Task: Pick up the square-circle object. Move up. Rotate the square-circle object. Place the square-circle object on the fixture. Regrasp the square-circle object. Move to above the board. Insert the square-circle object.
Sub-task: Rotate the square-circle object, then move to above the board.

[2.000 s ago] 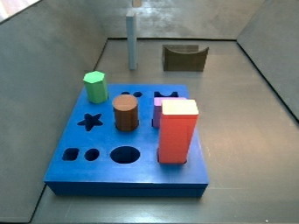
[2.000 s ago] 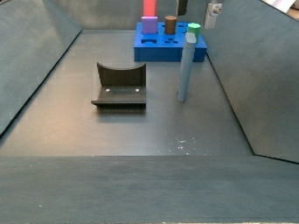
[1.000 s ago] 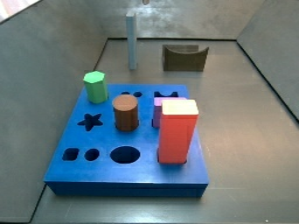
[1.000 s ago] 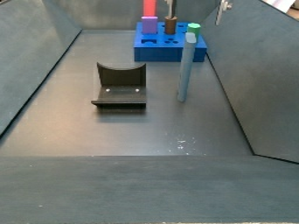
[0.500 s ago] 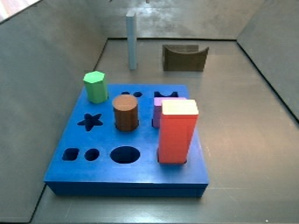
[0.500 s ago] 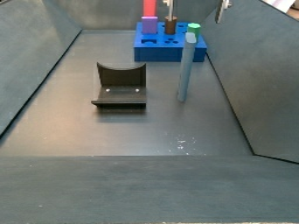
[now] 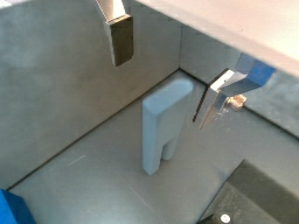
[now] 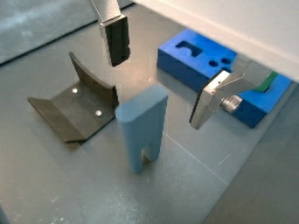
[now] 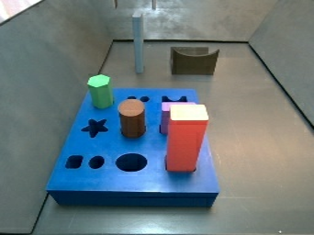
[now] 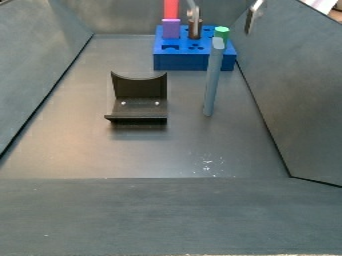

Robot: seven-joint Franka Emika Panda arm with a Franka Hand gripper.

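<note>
pincer (image 8: 158, 68) lower, straddling peg (image 8: 142, 129)

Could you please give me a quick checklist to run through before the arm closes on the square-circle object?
1. The square-circle object stands upright on the floor: ok.
2. End effector open, above the peg's top, fingers on either side: ok.
3. Fingers low enough to clamp the peg: not ok, they are above it in both wrist views.
4. Fixture free, nothing in its notch: ok.
5. Peg clear of the board: ok.
6. Target hole on the board: cannot tell.
</note>
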